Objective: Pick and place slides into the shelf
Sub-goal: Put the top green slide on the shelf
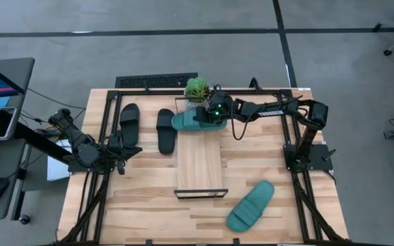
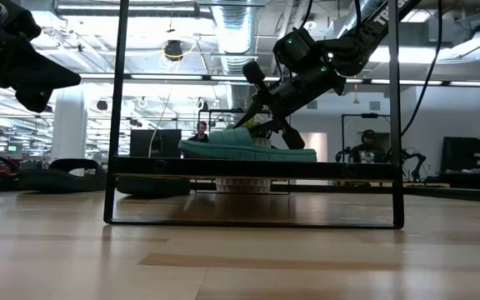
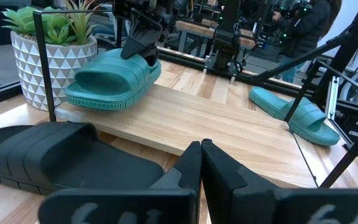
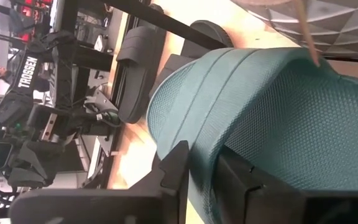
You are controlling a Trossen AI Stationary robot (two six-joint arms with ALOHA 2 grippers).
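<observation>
One teal slide (image 1: 191, 121) lies across the far end of the light-wood shelf (image 1: 199, 164), beside the plant pot; it also shows in the low view (image 2: 240, 148) and the left wrist view (image 3: 110, 78). My right gripper (image 1: 214, 115) is shut on it. The other teal slide (image 1: 250, 205) lies sole-down on the table near the front right. Two black slides (image 1: 129, 123) (image 1: 165, 130) lie sole-down on the table left of the shelf. My left gripper (image 3: 201, 152) is shut and empty, just over the near end of the left black slide (image 3: 61, 155). My right gripper pinches the teal slide's strap edge between its two fingers. The fingers (image 2: 265, 108) slant down from the table's right side. The slide's sole lies on the shelf board, about level.
A small potted plant (image 1: 197, 89) in a white patterned pot (image 3: 48, 59) stands at the shelf's far end, right behind the held slide. Black metal frame bars (image 2: 122, 108) rise at the shelf's ends. The shelf's middle and near part (image 3: 229, 130) is bare. People show in the room behind.
</observation>
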